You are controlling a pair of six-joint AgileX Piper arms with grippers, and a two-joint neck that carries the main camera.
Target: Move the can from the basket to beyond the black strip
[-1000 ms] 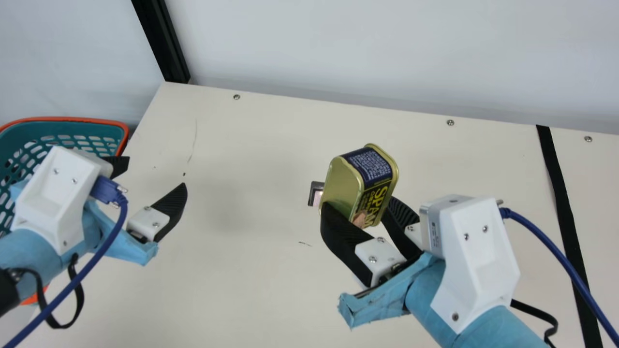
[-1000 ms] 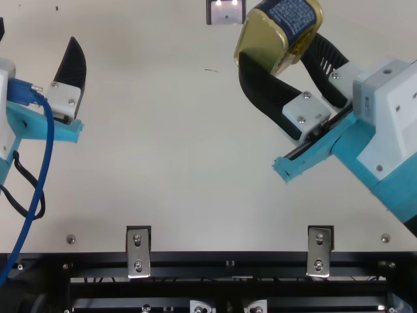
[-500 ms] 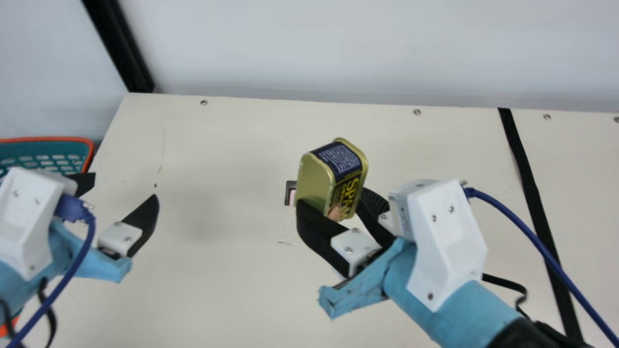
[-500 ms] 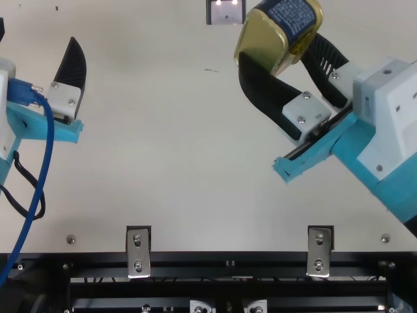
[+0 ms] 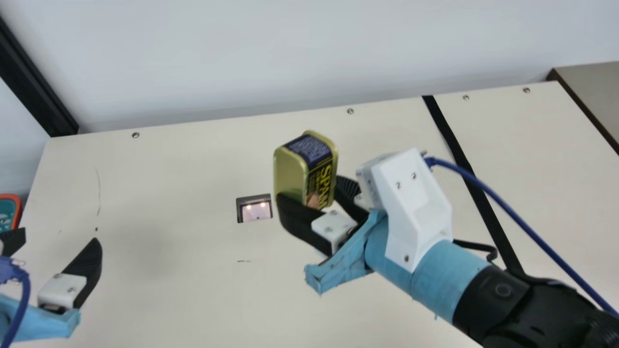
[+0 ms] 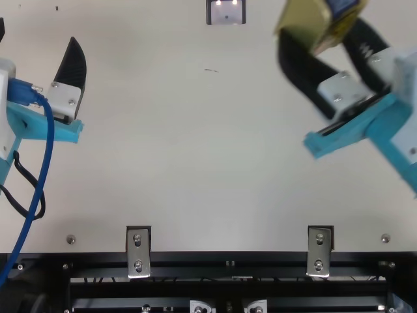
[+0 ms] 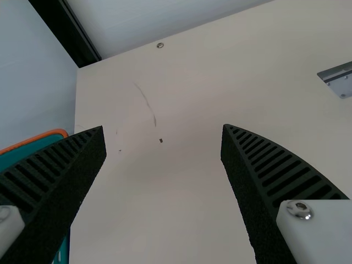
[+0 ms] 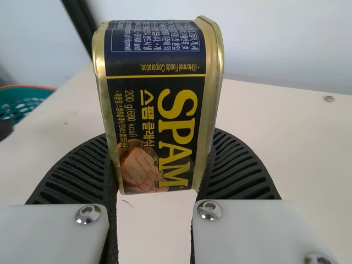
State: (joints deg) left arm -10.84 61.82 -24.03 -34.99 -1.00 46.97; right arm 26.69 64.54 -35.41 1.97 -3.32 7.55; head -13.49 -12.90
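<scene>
In the main view my right gripper [image 5: 316, 205] is shut on the gold and dark blue can [image 5: 305, 169], held above the table left of the black strip [image 5: 471, 186]. The right wrist view has the can [image 8: 157, 104] squeezed between the ribbed fingers of my right gripper [image 8: 157, 165]. My left gripper [image 5: 58, 239] stands open over the table's left part, nothing between its fingers; in the left wrist view the same gripper [image 7: 164, 132] is wide apart. The teal basket with an orange rim [image 5: 18, 208] is partly cut off at the main view's left edge.
A small metal-framed plate [image 5: 255, 209] is set in the table [image 5: 184, 290] between the arms. The white wall [image 5: 242, 53] runs along the far edge. A grey surface [image 5: 592, 87] lies past the table's right edge. A blue cable trails from each arm.
My right gripper has moved to the right with the can, as the top view shows. The neck camera has turned rightward. The left arm has kept still.
</scene>
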